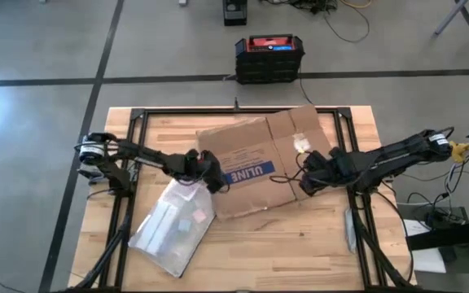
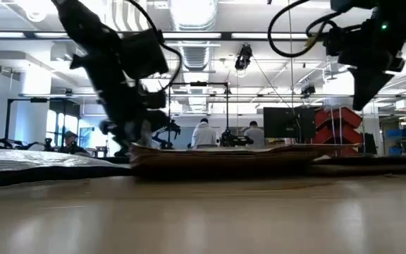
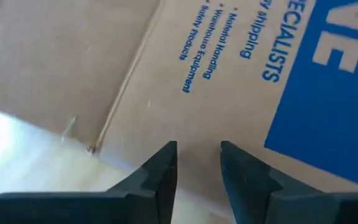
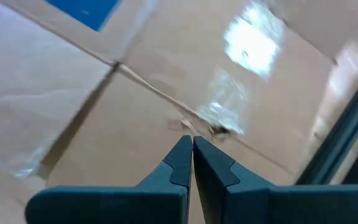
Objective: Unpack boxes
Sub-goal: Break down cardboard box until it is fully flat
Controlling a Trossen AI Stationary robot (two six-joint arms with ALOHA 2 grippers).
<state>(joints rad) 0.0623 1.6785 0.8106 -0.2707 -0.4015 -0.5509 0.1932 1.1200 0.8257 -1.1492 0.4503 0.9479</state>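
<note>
A brown cardboard box [image 1: 259, 163] lies flattened on the table, its blue ULINE label [image 1: 248, 172] facing up and clear tape [image 4: 247, 43] on its flaps. My left gripper [image 1: 210, 177] is open and slants down close over the box's left edge, beside the label [image 3: 334, 93]. Nothing is between its fingers [image 3: 160, 168]. My right gripper [image 1: 306, 185] is shut and hangs above the box's right part, over a flap seam [image 4: 166, 99]. In the low view it [image 2: 365, 99] stands well clear of the box [image 2: 224, 155].
A clear plastic bag [image 1: 173, 228] with flat contents lies at the table's near left, touching the box's corner. Black frame rails [image 1: 133, 146] run along both table sides and the far edge. A black-and-red case [image 1: 269, 57] stands on the floor beyond the table. People sit far behind.
</note>
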